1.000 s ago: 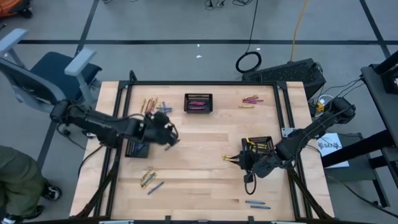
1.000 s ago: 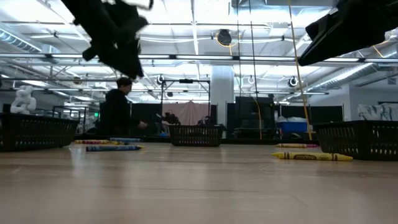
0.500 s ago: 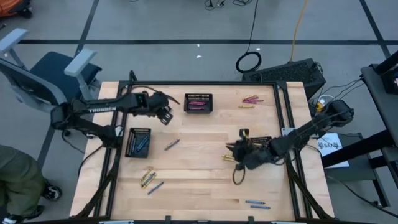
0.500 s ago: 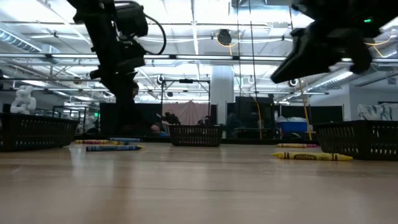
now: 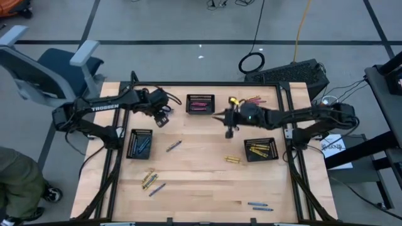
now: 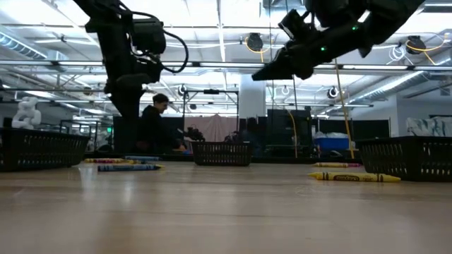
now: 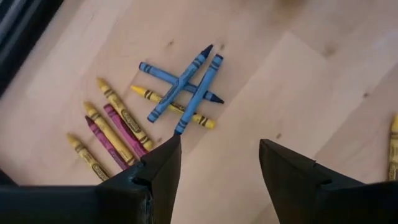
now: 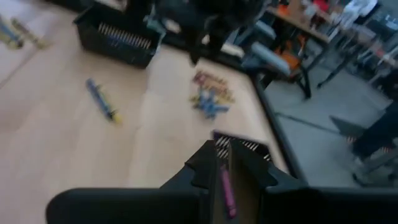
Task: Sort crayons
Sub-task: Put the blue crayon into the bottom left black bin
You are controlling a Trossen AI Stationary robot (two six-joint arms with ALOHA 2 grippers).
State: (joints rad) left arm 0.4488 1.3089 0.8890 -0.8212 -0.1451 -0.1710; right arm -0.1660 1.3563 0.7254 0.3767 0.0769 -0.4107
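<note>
Hovering over crayons (image 7: 180, 93) — left claw (image 7: 217, 165) (fingers spread).

blue, yellow, pink crayons (image 7: 180, 93); black baskets (image 5: 139, 144)

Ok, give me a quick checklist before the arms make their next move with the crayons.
1. Left gripper jaws open and empty: ok.
2. Left gripper over the crayon pile in the table's far left corner: ok.
3. Blue crayons in that pile free to pick: not ok; three lie crossed over each other and a yellow one.
4. Right gripper shut and empty: ok.
5. Right gripper above the basket of pink crayons: not ok; it hangs beside it, over bare table.
6. Crayon sitting straight in the jaws: does not apply; neither gripper holds one.
</note>
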